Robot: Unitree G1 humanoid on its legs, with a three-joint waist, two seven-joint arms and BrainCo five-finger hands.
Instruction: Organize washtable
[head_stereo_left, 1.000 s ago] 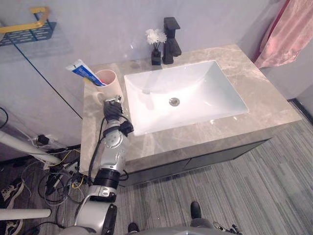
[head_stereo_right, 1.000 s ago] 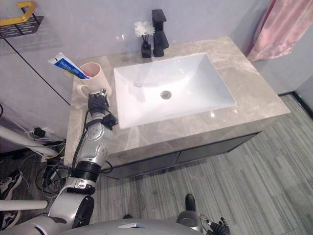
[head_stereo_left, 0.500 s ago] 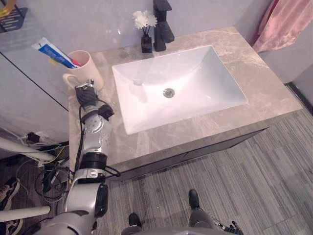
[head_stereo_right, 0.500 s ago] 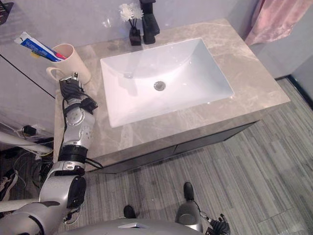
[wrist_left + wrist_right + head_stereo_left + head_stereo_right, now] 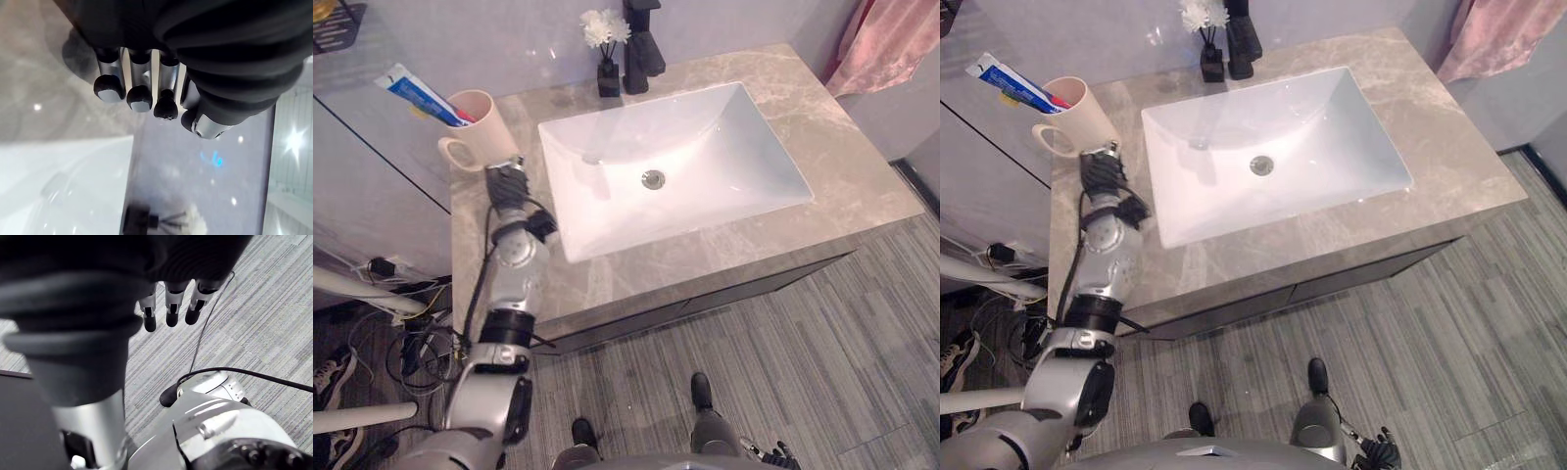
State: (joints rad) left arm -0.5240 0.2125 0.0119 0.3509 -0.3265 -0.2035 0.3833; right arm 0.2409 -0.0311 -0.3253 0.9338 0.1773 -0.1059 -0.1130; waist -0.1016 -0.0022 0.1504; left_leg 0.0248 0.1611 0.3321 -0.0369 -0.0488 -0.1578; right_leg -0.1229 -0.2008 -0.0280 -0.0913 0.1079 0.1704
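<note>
No word, number or sign can be read anywhere. Only one thing carries print: a blue-and-white toothpaste tube [image 5: 414, 91] leaning out of the pale pink ceramic mug [image 5: 481, 122], to the left of the white rectangular sink basin [image 5: 734, 157] — and its markings are only blurred patches of colour, too small to make out.

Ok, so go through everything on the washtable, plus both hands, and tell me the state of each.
cup: upright on the counter, holding the toothpaste.
toothpaste: leaning in the cup, one end sticking out.
sink: empty.
faucet: no water running.
diffuser bottle: upright beside the faucet.
left hand: closed, empty, by the cup.
right hand: open, empty, over the floor.
</note>
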